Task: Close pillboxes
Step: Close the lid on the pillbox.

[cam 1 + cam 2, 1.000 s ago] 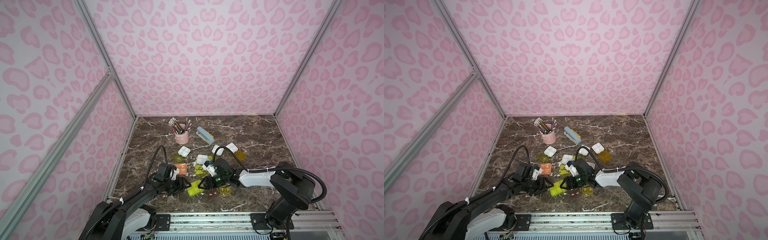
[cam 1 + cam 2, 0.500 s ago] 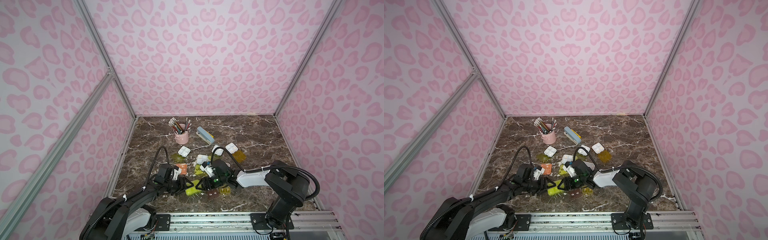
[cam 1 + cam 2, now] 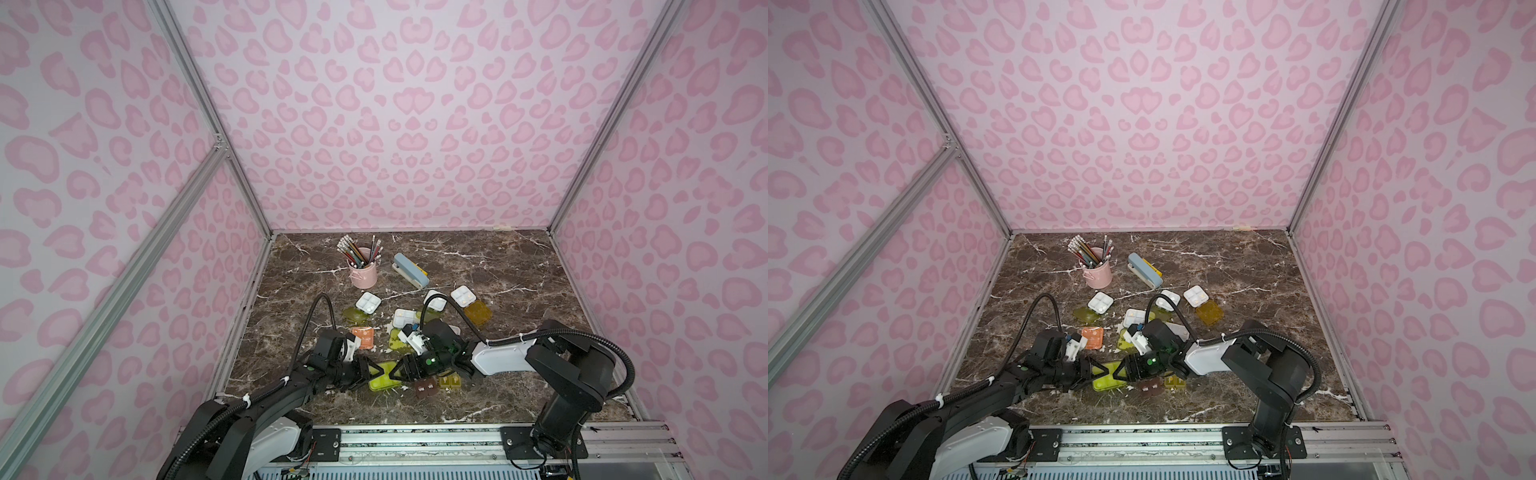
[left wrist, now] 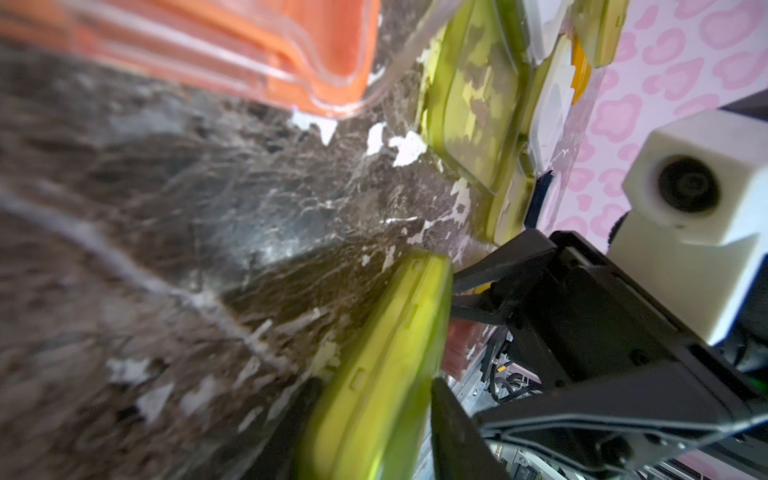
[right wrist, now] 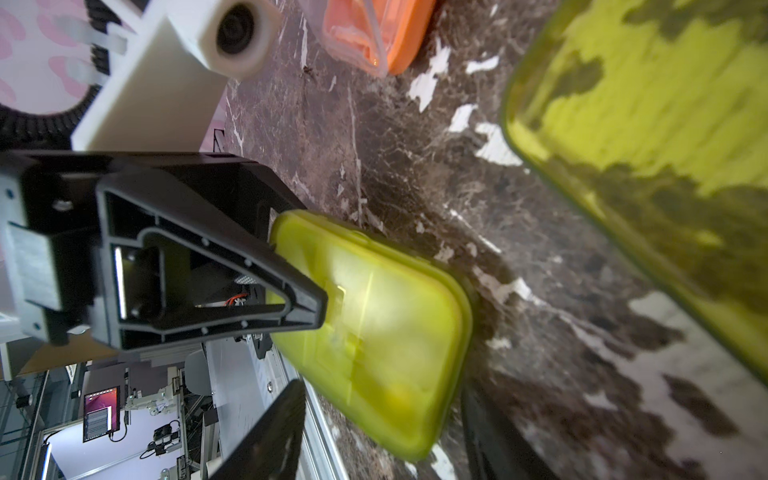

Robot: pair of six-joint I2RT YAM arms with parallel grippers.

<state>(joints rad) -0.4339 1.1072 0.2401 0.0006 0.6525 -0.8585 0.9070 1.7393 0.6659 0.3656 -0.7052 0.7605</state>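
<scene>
Lime-yellow plastic sits between both my grippers: the lime pillbox (image 3: pixel 384 377) lies on the near part of the marble table (image 3: pixel 519 257), close to its front edge and the metal rail (image 3: pixel 415 432) beyond it. My left gripper (image 3: pixel 372 370) reaches it from my left. In the left wrist view its fingers (image 4: pixel 453 436) stand part open on either side of the two broad faces of the box at one end, not yet pinching lid and base together. My right gripper (image 3: pixel 398 371) meets the box from the opposite end with jaws spread. In the right wrist view the box's rounded end lies between them, with a gap showing on one side. The two grippers are almost nose to nose over the box, so there is little room between them. A brown pillbox (image 3: pixel 426 388) and a yellow pillbox (image 3: pixel 451 380) lie just beside my right gripper, toward the front edge. A salmon pillbox (image 3: pixel 362 336) lies close behind my left wrist. Open white trays (image 3: pixel 368 302) with lime lids, and one with an amber lid (image 3: pixel 478 314), crowd the middle of the table. Bare marble runs along the left wall, widens toward the right wall, and spans the back beyond the pink pencil cup (image 3: pixel 363 274) and the blue-grey stapler (image 3: pixel 410 270).
</scene>
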